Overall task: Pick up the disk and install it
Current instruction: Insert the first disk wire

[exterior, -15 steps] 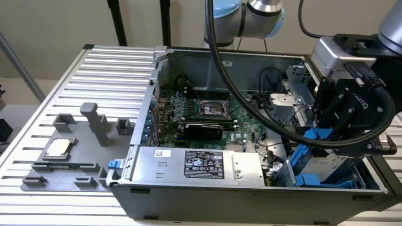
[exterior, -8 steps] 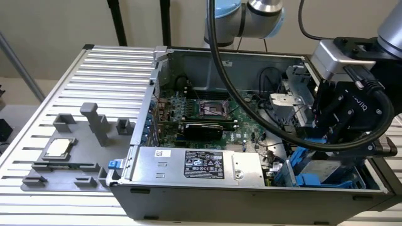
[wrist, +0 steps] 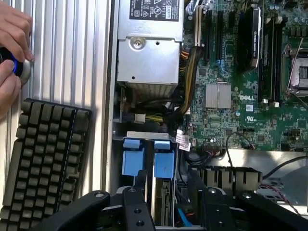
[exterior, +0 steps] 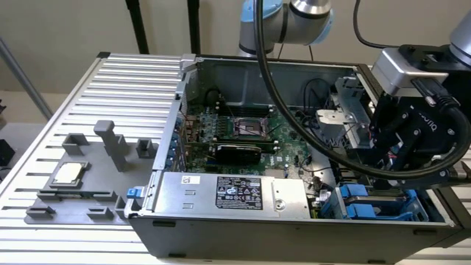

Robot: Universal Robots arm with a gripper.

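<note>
The disk (wrist: 162, 192) stands on edge in the drive bay at the corner of the open computer case (exterior: 294, 234). Its silver body runs down between my fingers (wrist: 141, 185), and its bright blue carrier end (wrist: 163, 163) points toward the power supply. A second blue carrier (wrist: 133, 158) sits in the slot beside it. My gripper (wrist: 166, 185) hangs over this bay with its fingers apart, one on each side of the disk, and a gap shows on one side. In the exterior view the gripper (exterior: 401, 165) is low at the case's right end, above the blue carriers (exterior: 360, 201).
A silver power supply (exterior: 228, 193) and the green motherboard (wrist: 250, 96) fill the case. Thick black cables (exterior: 294, 110) loop over it. A grey fixture with a small square chip (exterior: 68, 174) sits at the exterior view's left. A person's hand (wrist: 12, 53) holds a blue-lit knob by a keyboard (wrist: 43, 163).
</note>
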